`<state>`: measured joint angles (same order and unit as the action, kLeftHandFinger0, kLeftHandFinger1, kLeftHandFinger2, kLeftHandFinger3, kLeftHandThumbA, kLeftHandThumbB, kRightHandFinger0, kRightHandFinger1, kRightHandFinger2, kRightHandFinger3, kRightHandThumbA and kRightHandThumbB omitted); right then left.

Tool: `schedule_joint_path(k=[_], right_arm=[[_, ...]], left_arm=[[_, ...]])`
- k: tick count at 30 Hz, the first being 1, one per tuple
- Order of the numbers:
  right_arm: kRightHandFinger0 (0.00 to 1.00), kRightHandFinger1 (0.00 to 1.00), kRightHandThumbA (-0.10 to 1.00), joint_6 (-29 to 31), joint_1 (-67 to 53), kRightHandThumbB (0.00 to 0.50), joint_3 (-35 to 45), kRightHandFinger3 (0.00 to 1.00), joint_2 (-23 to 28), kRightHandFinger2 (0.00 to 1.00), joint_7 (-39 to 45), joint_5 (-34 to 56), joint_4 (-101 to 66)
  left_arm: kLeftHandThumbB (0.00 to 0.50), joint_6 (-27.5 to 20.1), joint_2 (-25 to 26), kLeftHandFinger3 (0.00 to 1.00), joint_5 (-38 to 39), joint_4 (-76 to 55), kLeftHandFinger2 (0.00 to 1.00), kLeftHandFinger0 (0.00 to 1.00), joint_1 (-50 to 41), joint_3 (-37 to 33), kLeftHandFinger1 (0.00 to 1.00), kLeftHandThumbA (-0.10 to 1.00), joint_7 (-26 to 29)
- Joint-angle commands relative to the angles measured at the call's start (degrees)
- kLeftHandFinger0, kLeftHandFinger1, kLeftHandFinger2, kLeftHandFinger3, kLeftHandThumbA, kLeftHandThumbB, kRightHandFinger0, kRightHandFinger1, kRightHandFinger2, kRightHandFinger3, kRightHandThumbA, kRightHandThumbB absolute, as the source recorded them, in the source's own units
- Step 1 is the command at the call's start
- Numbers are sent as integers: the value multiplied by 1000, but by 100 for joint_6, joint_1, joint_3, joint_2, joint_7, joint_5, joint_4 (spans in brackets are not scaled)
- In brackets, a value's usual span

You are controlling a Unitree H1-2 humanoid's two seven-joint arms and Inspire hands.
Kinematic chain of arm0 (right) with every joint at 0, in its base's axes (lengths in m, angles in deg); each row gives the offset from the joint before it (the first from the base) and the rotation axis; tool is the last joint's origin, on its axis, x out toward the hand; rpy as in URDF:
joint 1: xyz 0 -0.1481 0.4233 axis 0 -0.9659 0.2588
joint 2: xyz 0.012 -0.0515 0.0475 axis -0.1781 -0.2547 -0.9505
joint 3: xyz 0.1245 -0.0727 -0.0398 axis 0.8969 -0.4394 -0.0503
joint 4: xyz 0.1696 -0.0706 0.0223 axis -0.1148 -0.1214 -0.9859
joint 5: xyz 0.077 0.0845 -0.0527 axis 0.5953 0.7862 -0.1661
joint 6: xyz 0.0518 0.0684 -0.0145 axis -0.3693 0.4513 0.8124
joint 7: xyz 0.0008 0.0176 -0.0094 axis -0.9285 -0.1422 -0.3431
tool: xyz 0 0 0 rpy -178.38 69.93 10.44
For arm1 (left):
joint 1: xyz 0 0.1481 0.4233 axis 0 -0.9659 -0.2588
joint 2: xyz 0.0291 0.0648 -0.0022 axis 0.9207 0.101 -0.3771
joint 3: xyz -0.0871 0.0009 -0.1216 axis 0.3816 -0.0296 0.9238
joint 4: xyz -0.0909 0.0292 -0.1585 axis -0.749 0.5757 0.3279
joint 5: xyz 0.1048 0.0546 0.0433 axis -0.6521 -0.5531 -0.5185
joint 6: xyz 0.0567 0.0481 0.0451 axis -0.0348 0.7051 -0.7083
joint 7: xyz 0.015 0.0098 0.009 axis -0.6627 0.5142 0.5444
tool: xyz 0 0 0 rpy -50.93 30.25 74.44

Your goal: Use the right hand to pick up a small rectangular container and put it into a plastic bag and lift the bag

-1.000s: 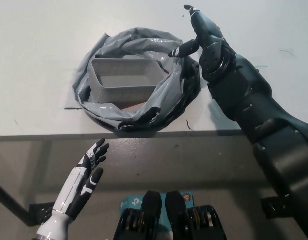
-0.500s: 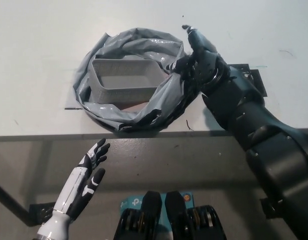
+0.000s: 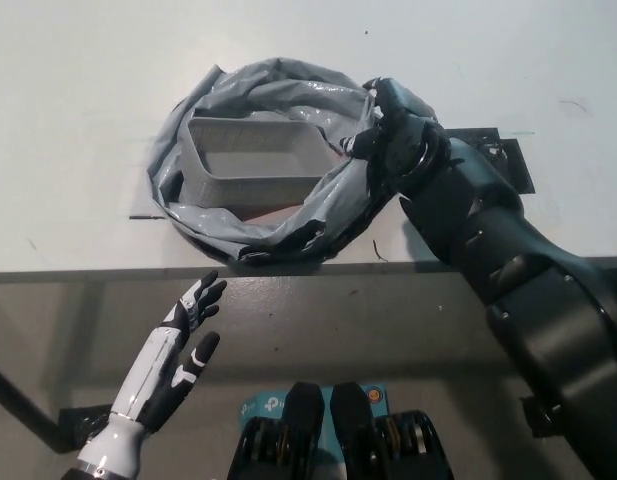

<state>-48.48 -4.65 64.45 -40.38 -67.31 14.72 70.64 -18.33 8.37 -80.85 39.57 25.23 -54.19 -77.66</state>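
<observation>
Container (image 3: 256,160) is already bagged; bag (image 3: 238,225) rim looks pinched by the right robot hand (image 3: 393,135), so it should be lifted slowly and straight up.

Container (image 3: 256,158) inside bag (image 3: 188,215), seemingly upright, on table (image 3: 78,120).

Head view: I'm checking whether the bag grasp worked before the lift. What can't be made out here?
- Right hand: its fingertips sink into the folds of the plastic bag, so whether they pinch the rim is hidden.
- Container: its underside is hidden inside the bag.
- Bag handles: lost in the crumpled plastic.
- Left hand, open below the table edge: its forearm is cut off by the bottom edge.
</observation>
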Motion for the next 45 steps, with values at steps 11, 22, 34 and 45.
schedule_joint_path(k=[11, 22, 34, 45], right_arm=[[83, 172, 220, -184, 497, 187, 244, 710, 132, 294, -148, 282, -131], [0, 0, -4, 138, 1005, 158, 2368, 559, 134, 73, -19, 2056, -462], [0, 11, -100, 98, 1704, 179, 4505, 784, 206, 497, 144, 3454, -928], [0, 0, -100, -58, 1936, 173, 5155, 908, 209, 412, 290, 3952, -1084]], left_arm=[[250, -2, 148, 1000, -67, -109, 1000, 1000, 177, -32, 1000, 874, -121], [199, -8, 139, 1000, -146, -91, 1000, 1000, 219, -36, 1000, 766, -136], [234, 132, 374, 1000, 58, -168, 1000, 1000, 265, -155, 1000, 904, -529], [311, 664, 735, 998, 1154, -333, 1000, 1000, 415, -448, 1000, 906, -1431]])
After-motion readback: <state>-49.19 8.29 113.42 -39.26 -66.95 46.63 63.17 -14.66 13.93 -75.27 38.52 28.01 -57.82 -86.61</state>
